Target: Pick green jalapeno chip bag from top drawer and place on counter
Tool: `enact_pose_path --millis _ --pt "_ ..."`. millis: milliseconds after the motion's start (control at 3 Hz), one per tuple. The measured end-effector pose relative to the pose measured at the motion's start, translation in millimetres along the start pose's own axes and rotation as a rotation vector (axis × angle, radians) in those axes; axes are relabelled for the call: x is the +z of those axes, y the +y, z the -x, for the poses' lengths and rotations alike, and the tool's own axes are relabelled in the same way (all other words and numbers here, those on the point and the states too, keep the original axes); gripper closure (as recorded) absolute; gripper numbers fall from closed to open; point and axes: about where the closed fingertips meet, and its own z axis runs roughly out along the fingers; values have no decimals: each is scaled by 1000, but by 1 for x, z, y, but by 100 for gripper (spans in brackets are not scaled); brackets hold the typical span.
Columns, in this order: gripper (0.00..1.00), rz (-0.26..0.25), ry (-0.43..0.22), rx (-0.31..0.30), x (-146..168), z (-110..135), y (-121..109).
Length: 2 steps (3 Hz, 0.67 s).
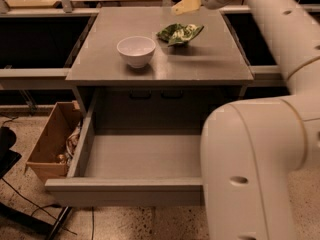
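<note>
the green jalapeno chip bag (pixel 180 34) lies crumpled on the counter (pixel 210 64), just right of the white bowl (pixel 136 50). my gripper (pixel 186 4) hangs above it, apart from it and holding nothing. how wide it stands i cannot tell. my arm (pixel 260 159) hides the right side of the top drawer (pixel 125 191), which is pulled out.

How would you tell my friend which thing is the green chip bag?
Look at the flat grey counter above the open top drawer. Toward its back, right of the white bowl, lies the green jalapeno chip bag, with the gripper just beyond it, not touching. It is crinkly and green; the bowl is smooth and round.
</note>
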Motion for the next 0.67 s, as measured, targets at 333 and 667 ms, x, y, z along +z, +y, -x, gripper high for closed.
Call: enact_pose_path --millis 333,667 --pt "0 -90 -41 21 -75 16 -24" --pt "0 -199 -157 42 -176 33 -39"
